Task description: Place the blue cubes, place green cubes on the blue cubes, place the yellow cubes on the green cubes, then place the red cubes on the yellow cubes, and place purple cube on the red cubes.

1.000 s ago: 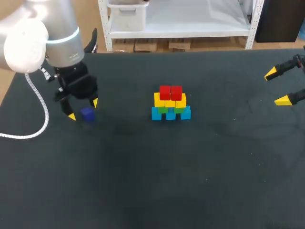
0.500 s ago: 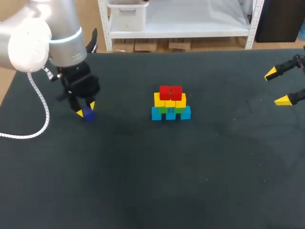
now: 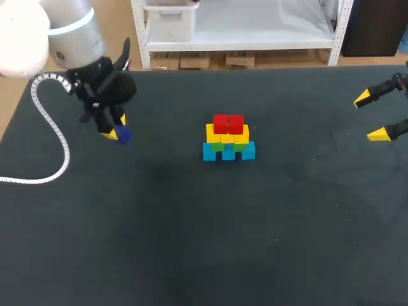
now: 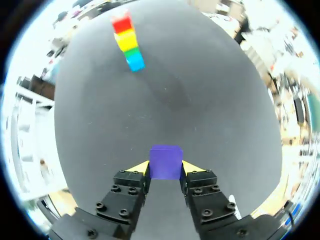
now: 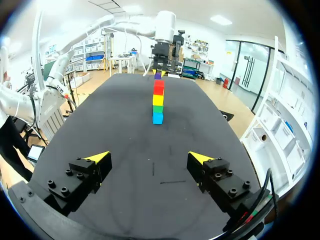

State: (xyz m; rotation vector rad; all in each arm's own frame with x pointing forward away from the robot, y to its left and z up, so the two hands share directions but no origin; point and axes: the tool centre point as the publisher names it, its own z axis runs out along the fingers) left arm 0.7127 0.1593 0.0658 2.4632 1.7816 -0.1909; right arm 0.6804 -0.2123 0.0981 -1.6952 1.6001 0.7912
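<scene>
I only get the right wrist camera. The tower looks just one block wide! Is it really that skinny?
Observer: No. In the head view the tower is wider: the red cubes on top are two side by side, and the blue cubes at the bottom are three in a row.
Operator: There's something purple behind it. Who's got it?
Observer: The left gripper is shut on the purple cube. Its wrist view shows a yellow tip pressed against each side.
Operator: Is it touching the tower?
Observer: No. From above, it is well off to the tower's left, with bare table between them.
</scene>
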